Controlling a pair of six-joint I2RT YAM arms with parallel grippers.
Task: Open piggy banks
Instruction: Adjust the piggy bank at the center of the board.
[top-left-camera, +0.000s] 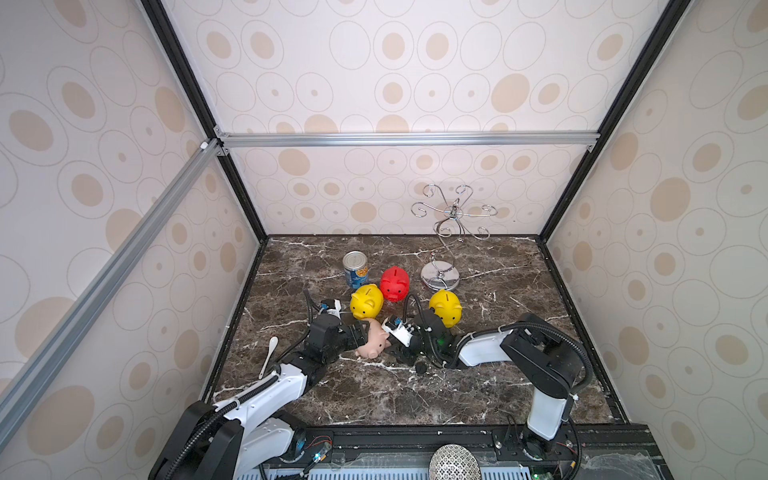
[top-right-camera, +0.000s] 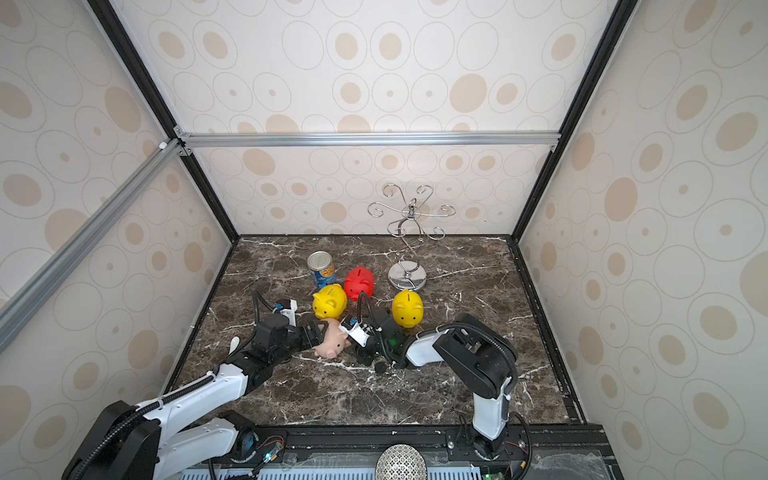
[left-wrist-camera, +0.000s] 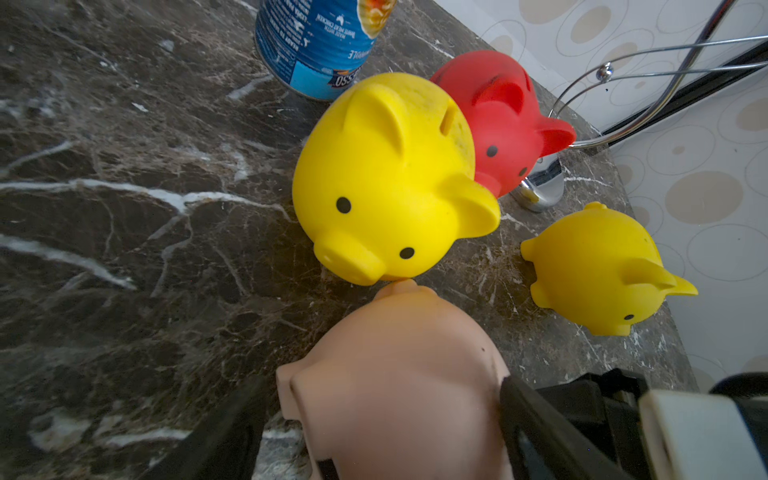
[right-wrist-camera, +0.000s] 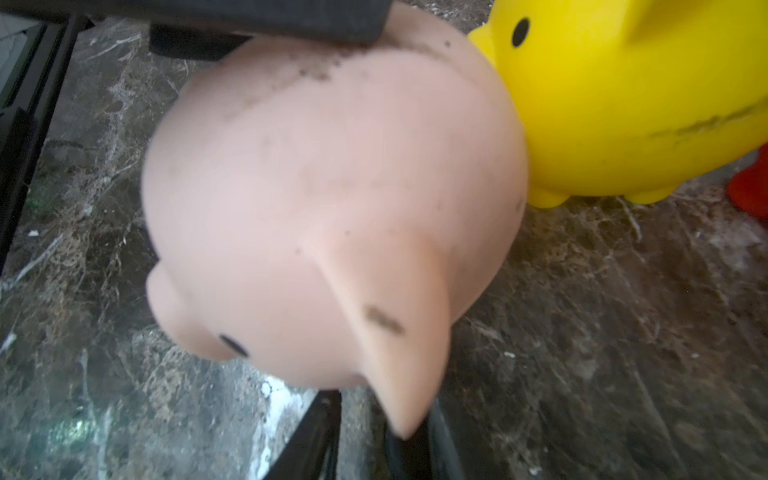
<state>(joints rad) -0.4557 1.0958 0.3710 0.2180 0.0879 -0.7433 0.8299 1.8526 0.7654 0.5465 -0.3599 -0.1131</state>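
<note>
1. A pale pink piggy bank (top-left-camera: 375, 341) is tilted, snout toward the front edge, near the front middle of a dark marble desk (top-left-camera: 498, 374).
2. The left fingers (left-wrist-camera: 534, 415) are wide open on both sides of it.
3. The right fingers (right-wrist-camera: 320, 432) are just beside its ear. They are partly open and closing.
4. The pink bank's rear touches the face of a yellow piggy bank (top-left-camera: 366, 301) standing upright behind it.
5. A red piggy bank (top-left-camera: 395, 283) stands just behind that one. A second yellow piggy bank (top-left-camera: 446, 306) stands apart to the right.
6. Farther back are a blue-labelled tin can (top-left-camera: 355, 269) and a chrome wire stand (top-left-camera: 440, 277).
</note>
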